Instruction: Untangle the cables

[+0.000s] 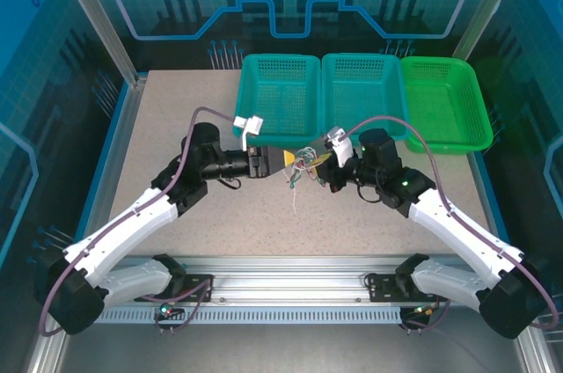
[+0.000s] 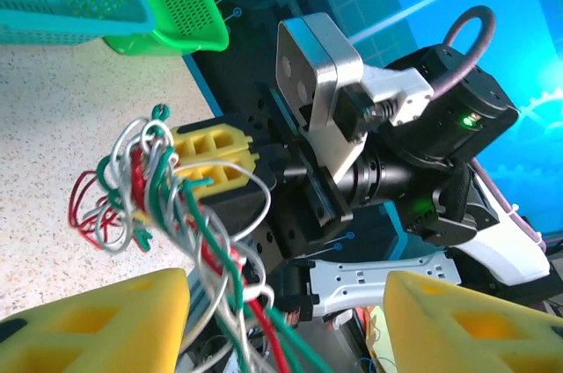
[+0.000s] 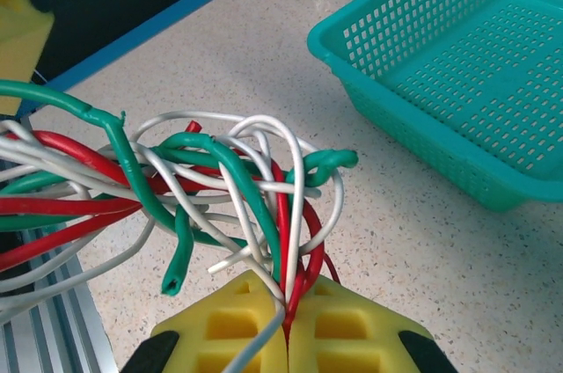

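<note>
One knot of thin red, white and green cables [image 1: 303, 164], its strands too tangled to count, hangs above the speckled beige desk [image 1: 264, 223] between two pincers. The right pincer [image 3: 288, 303] is clamped on the cables. The left pincer [image 2: 286, 289] stands parted around them. Blue-lit panels [image 1: 176, 3] enclose the desk. Behind stand two teal mesh baskets [image 1: 281, 58] and one green mesh basket [image 1: 440, 62], their floors bare.

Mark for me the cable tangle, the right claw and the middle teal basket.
cable tangle [image 3: 237, 171], right wrist view, on the knot of red, white and green loops.
right claw [image 3: 288, 292], right wrist view, between its yellow fingertips, where it pinches the tangle.
middle teal basket [image 1: 362, 96], top view, on its bare floor.
</note>
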`<state>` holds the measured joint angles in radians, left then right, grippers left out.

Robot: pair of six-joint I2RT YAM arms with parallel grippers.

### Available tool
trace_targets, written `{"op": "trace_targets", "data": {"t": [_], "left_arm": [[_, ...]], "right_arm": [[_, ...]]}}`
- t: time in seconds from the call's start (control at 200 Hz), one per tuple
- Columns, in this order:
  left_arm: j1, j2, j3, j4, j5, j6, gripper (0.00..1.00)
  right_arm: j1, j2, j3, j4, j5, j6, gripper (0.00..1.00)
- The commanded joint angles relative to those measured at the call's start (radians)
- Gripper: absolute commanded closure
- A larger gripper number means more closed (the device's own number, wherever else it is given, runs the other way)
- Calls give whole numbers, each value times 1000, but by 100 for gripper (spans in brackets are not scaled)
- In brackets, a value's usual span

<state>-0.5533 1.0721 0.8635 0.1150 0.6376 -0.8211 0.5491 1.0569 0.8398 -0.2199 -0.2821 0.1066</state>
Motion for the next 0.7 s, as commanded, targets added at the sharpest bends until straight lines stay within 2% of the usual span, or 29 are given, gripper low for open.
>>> {"op": "trace_targets", "data": {"t": [0.0, 0.065, 0.18, 0.365, 0.545, 0.63, 0.695], "left_arm": [[38, -51, -3, -50, 38, 46, 39], [45, -54, 12, -101, 36, 76, 42], [48, -25, 39, -96, 58, 72, 46], [46, 22, 35, 3, 78, 28, 47], [46, 55, -9, 138, 155, -45, 50], [47, 59, -18, 142, 161, -46, 62], [46, 54, -15, 137, 148, -36, 83]], "right_arm": [[-28, -10, 21, 43, -74, 48, 100], [-32, -11, 27, 45, -98, 53, 100], [-34, 2, 34, 38, -126, 56, 100], [-35, 15, 63, 52, -124, 72, 100], [-36, 26, 64, 63, -121, 98, 100], [-37, 31, 61, 75, -122, 110, 100], [-37, 34, 59, 74, -118, 113, 100]]}}
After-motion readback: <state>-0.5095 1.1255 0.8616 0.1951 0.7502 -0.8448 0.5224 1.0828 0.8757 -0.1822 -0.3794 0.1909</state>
